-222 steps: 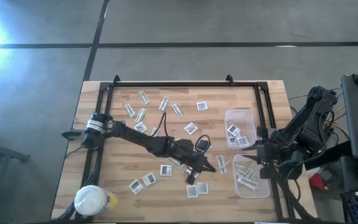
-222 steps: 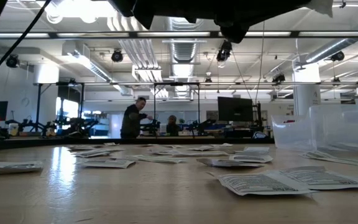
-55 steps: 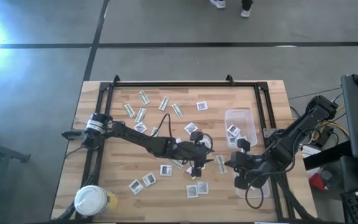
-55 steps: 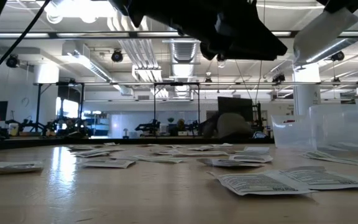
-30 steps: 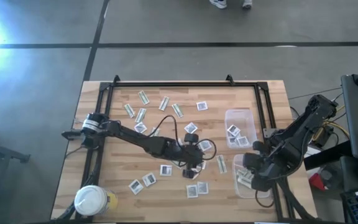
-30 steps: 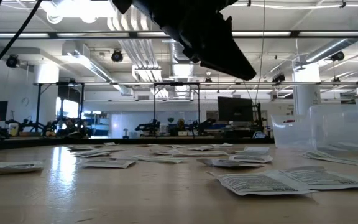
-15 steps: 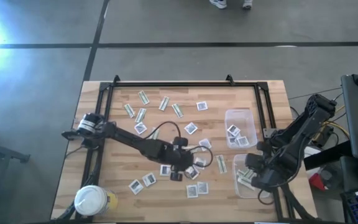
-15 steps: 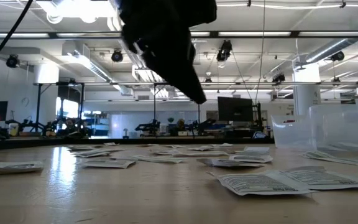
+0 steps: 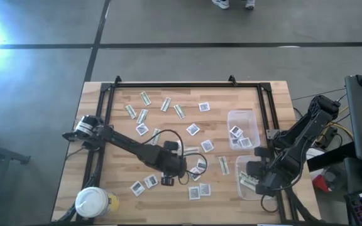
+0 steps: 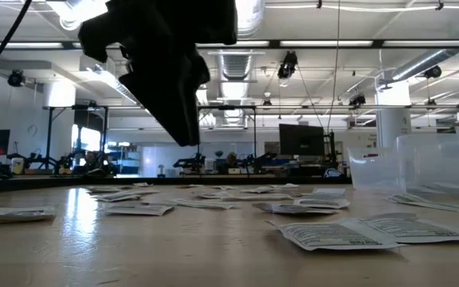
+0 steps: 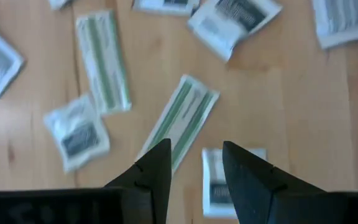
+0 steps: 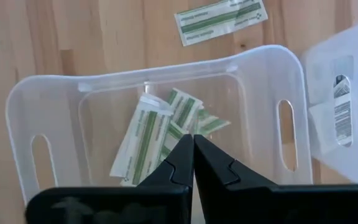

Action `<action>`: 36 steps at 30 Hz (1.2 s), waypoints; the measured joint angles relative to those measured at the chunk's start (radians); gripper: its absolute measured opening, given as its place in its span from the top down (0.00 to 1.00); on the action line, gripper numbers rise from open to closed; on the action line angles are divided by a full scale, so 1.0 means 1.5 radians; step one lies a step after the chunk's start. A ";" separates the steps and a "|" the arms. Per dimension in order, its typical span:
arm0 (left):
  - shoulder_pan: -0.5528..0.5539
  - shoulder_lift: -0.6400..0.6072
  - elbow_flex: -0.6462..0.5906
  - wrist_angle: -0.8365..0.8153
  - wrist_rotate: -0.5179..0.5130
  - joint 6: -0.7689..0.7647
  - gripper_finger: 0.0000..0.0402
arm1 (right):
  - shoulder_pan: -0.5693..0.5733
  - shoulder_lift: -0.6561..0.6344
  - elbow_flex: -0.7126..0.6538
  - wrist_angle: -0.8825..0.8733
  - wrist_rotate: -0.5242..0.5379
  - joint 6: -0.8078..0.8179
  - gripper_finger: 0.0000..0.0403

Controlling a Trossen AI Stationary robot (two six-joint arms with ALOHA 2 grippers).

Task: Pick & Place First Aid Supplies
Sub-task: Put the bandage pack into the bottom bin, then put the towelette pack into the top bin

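My left fingers point(image 11: 194, 163) hang over the middle of the bench point(image 9: 109, 182), a bit toward the front edge, parted w/ a clear gap & holding nothing. Right under them, seen past the tips, lie a green-and-white strip point(image 11: 180, 119) set at a slant & a square white packet point(image 11: 219, 184) just beside it; neither is touched. A second strip point(image 11: 102, 61) & more white squares lie around them.

My right fingers point(image 12: 193, 151) are pressed tight together, empty, over the near tub point(image 12: 27, 106) by the bench's front right corner. That clear tub has a few green-and-white strips in it point(image 12: 160, 130), piled loosely. One more strip point(image 12: 220, 20) lies on the wood just outside its wall. The far tub point(image 9: 242, 117), next along the right edge, has a few white packets inside.

Rest of the supplies are scattered flat over the bench: strips mostly toward the back edge point(image 9: 145, 98), white squares across the middle & front point(image 9: 200, 189). A white-lidded jar point(image 9: 92, 202) sits at the front left corner.

Low view: my left arm is a dark mass point(image 10: 170, 64) above the bench, packets lying flat beneath.
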State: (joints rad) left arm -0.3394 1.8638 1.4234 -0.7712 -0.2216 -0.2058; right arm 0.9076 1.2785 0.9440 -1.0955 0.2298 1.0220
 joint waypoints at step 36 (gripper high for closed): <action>0.002 -0.222 -0.146 -0.057 -0.098 -0.161 0.66 | -0.002 0.000 0.018 -0.027 -0.002 -0.003 0.70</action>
State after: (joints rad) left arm -0.3363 1.5303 1.2049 -0.8562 -0.3687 -0.4475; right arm 0.9051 1.2781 0.9703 -1.1359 0.2270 1.0180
